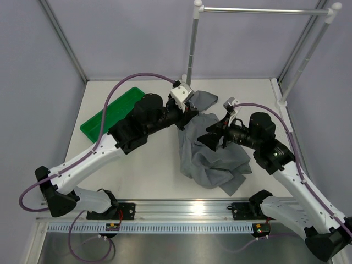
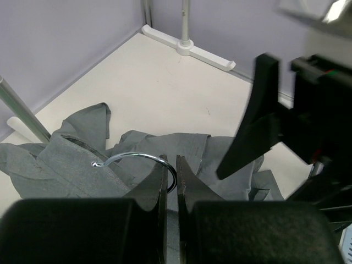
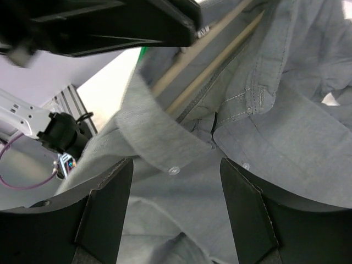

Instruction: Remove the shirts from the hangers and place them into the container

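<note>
The grey shirt (image 1: 214, 159) hangs crumpled from its hanger between both arms, its collar and buttons filling the right wrist view (image 3: 264, 126). A cream hanger (image 3: 214, 55) is still inside the collar. Its metal hook (image 2: 132, 157) curves into my left gripper (image 2: 171, 165), which is shut on it above the shirt's far end (image 1: 190, 107). My right gripper (image 3: 176, 181) is open, fingers (image 3: 104, 203) wide apart just in front of the collar fabric, pinching nothing (image 1: 209, 140). The green container (image 1: 110, 113) sits at the back left, with nothing seen in it.
A silver rail (image 1: 264, 9) on upright posts (image 1: 192, 49) stands at the back right; its white foot (image 2: 198, 52) rests on the table. Grey walls close in the back and sides. My two grippers sit close together over the shirt.
</note>
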Controlling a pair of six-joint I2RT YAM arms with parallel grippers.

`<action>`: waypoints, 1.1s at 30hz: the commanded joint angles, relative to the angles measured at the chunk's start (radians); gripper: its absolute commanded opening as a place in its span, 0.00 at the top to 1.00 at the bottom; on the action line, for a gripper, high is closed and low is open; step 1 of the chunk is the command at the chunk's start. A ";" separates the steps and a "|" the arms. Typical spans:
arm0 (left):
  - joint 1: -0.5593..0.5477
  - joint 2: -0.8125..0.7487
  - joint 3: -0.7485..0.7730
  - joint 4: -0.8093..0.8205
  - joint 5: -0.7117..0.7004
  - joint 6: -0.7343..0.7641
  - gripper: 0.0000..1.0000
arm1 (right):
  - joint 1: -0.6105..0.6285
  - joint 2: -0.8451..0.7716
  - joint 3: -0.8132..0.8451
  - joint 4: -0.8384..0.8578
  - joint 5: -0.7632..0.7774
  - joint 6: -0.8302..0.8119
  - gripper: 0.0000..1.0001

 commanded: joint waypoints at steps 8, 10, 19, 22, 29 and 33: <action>0.011 -0.072 -0.007 0.077 0.069 0.020 1.00 | 0.010 0.142 -0.026 0.248 -0.190 -0.097 0.25; 0.011 -0.077 -0.005 0.072 0.067 0.020 1.00 | 0.010 0.156 -0.026 0.263 -0.239 -0.110 0.24; 0.014 -0.091 -0.013 0.066 0.080 0.020 1.00 | 0.010 0.215 0.037 0.224 -0.430 -0.162 0.19; 0.014 -0.091 -0.010 0.067 0.080 0.020 1.00 | 0.010 0.231 0.053 0.211 -0.439 -0.173 0.22; 0.015 -0.083 -0.016 0.067 0.035 0.020 1.00 | 0.010 0.216 0.062 0.181 -0.408 -0.173 0.71; 0.017 -0.060 -0.012 0.063 -0.060 0.020 1.00 | 0.010 0.173 0.105 0.074 -0.330 -0.171 0.97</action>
